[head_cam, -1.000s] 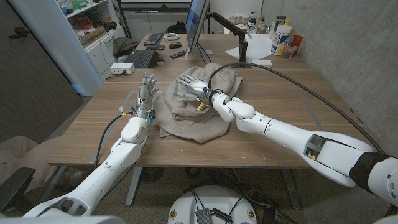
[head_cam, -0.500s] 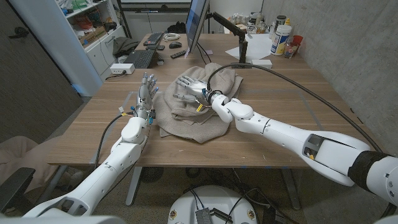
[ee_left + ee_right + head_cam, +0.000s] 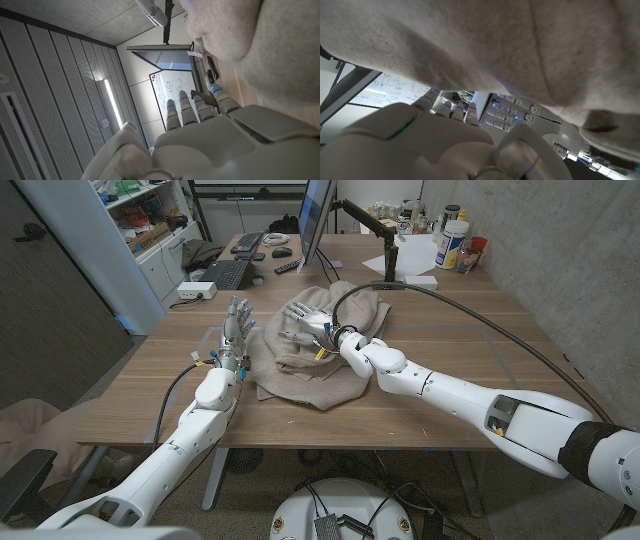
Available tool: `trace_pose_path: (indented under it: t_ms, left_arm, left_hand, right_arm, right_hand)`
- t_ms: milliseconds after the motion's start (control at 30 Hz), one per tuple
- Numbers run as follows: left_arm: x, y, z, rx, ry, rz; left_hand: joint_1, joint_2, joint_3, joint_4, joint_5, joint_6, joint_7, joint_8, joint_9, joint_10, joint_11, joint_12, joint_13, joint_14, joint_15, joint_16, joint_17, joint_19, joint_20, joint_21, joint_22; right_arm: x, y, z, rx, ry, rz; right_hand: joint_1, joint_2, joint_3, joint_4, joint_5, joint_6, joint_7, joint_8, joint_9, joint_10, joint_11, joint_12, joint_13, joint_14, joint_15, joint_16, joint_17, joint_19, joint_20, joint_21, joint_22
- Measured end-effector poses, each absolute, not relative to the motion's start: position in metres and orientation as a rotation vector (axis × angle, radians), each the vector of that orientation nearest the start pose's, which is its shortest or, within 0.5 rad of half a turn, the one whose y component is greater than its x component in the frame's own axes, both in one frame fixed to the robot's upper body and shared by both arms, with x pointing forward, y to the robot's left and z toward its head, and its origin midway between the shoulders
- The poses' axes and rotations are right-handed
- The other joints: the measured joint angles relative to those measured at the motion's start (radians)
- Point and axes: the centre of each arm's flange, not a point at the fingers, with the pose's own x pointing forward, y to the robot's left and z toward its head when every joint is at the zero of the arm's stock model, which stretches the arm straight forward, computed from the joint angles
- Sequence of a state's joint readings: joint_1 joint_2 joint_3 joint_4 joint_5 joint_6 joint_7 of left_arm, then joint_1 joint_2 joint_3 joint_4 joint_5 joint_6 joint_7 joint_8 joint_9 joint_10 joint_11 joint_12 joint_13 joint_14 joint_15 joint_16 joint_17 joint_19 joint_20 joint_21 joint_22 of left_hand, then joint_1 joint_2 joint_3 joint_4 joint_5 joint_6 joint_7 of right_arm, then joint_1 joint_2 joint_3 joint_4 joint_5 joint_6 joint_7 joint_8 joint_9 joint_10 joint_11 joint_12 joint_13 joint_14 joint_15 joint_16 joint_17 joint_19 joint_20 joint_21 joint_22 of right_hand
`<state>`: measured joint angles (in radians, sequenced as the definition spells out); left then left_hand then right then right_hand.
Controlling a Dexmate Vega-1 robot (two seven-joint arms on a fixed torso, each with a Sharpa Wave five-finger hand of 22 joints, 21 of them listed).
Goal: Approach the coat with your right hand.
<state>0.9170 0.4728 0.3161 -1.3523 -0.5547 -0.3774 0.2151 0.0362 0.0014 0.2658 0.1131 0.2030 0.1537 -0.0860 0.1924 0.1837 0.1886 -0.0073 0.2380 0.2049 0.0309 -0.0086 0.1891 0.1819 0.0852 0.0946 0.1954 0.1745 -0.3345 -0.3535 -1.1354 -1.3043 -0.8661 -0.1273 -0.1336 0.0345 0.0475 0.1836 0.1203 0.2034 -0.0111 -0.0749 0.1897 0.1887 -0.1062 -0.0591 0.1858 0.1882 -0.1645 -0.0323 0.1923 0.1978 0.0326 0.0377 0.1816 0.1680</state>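
A beige coat (image 3: 320,355) lies crumpled in a heap on the middle of the wooden table (image 3: 450,360). My right hand (image 3: 308,320) is over the heap's far left part, fingers spread and holding nothing; whether it touches the fabric I cannot tell. In the right wrist view the coat's cloth (image 3: 520,50) hangs close over my right hand (image 3: 445,140). My left hand (image 3: 236,323) stands with fingers apart and pointing away from me, just left of the coat's edge. The left wrist view shows my left hand (image 3: 200,130) beside the grey fabric (image 3: 270,45).
A thick black cable (image 3: 470,308) arcs over the coat and along the right arm. A monitor (image 3: 316,215), keyboard (image 3: 226,273) and remote stand behind the coat. Bottles and cups (image 3: 455,240) crowd the far right corner. A shelf (image 3: 140,220) stands at the left.
My right hand and forearm have stayed in place over the coat. The left hand has not moved.
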Motion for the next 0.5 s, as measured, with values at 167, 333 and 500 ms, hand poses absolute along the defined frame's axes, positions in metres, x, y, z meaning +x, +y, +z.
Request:
trace_pose_path:
  t_ms: [167, 333, 500]
  left_arm:
    - [0.6337, 0.3099, -0.0355, -0.097, -0.677, 0.032]
    - [0.6337, 0.3097, -0.0357, -0.098, -0.677, 0.031]
    - [0.6337, 0.3097, -0.0358, -0.098, -0.677, 0.031]
  left_hand:
    - [0.0, 0.0, 0.0, 0.0, 0.0, 0.0, 0.0, 0.0, 0.0, 0.0, 0.0, 0.0, 0.0, 0.0, 0.0, 0.0, 0.0, 0.0, 0.0, 0.0, 0.0]
    - [0.0, 0.0, -0.003, -0.003, 0.0, 0.0, 0.0, 0.0, 0.0, 0.0, 0.0, 0.0, 0.0, 0.0, 0.0, 0.0, 0.0, 0.0, 0.0, 0.0, 0.0]
    - [0.0, 0.0, -0.004, -0.004, 0.0, 0.0, 0.0, 0.0, 0.0, 0.0, 0.0, 0.0, 0.0, 0.0, 0.0, 0.0, 0.0, 0.0, 0.0, 0.0, 0.0]
  right_arm:
    - [0.6406, 0.018, 0.0211, -1.754, -0.973, 0.112]
    - [0.6416, 0.0187, 0.0202, -1.763, -0.966, 0.11]
    - [0.6416, 0.0212, 0.0195, -1.769, -0.967, 0.113]
  right_hand:
    - [-0.004, -0.004, 0.0, 0.0, 0.0, 0.0, 0.0, 0.0, 0.0, 0.0, 0.0, 0.0, 0.0, 0.0, 0.0, 0.0, 0.0, 0.0, 0.0, 0.0, 0.0]
    - [-0.004, -0.004, 0.0, 0.0, 0.0, 0.0, 0.0, 0.0, 0.0, 0.0, 0.0, 0.0, 0.0, 0.0, 0.0, 0.0, 0.0, -0.004, 0.004, 0.0, 0.0]
    - [-0.004, -0.004, 0.0, 0.0, 0.0, 0.0, 0.0, 0.0, 0.0, 0.0, 0.0, 0.0, 0.0, 0.0, 0.0, 0.0, 0.0, -0.007, 0.007, 0.0, 0.0]
